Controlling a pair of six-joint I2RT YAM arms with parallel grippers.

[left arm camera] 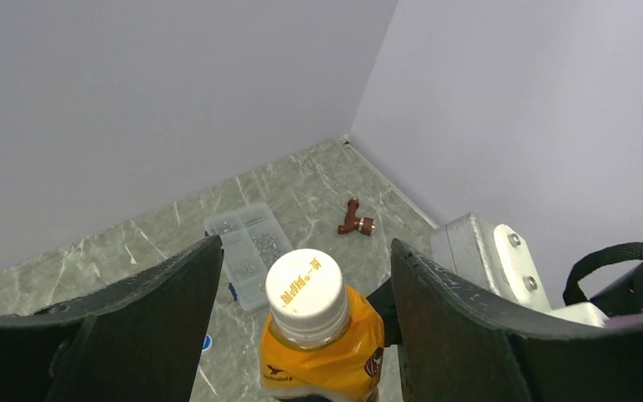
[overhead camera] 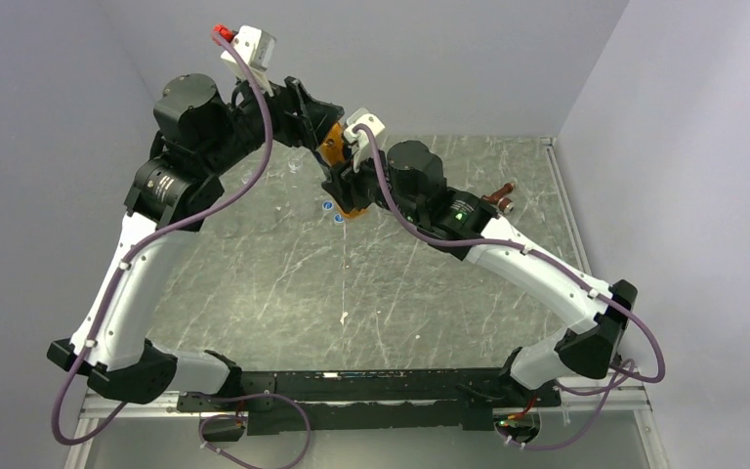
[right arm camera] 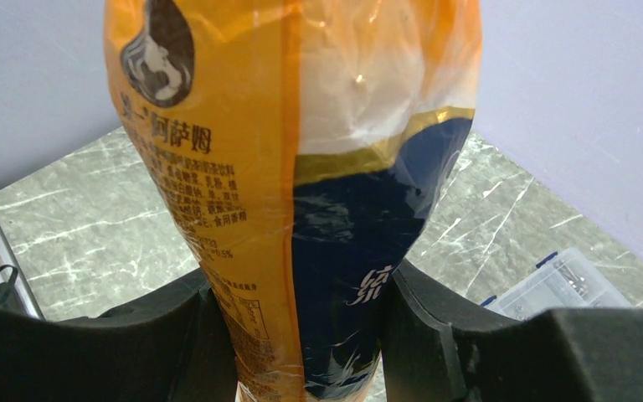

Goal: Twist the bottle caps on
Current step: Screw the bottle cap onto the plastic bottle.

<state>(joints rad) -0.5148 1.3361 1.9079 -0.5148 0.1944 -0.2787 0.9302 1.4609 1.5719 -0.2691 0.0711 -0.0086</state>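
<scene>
My right gripper (right arm camera: pixel 301 335) is shut on the lower body of an orange bottle (right arm camera: pixel 259 167) with a dark blue label band and holds it upright above the table. A white cap (left arm camera: pixel 304 285) sits on the bottle's (left arm camera: pixel 322 347) neck. The left gripper (left arm camera: pixel 306 247) hangs over the top, open, one jaw on each side of the cap with a gap on both sides. In the top view both grippers meet at the bottle (overhead camera: pixel 333 145) at the back centre. Two small blue bottle caps (overhead camera: pixel 328 206) lie on the table just left of it.
A flat clear plastic box (left arm camera: pixel 247 243) with small parts lies on the grey marble table (overhead camera: pixel 283 283) beyond the bottle. A small brown piece (overhead camera: pixel 500 198) lies at the back right. Walls close the table at the back and on both sides.
</scene>
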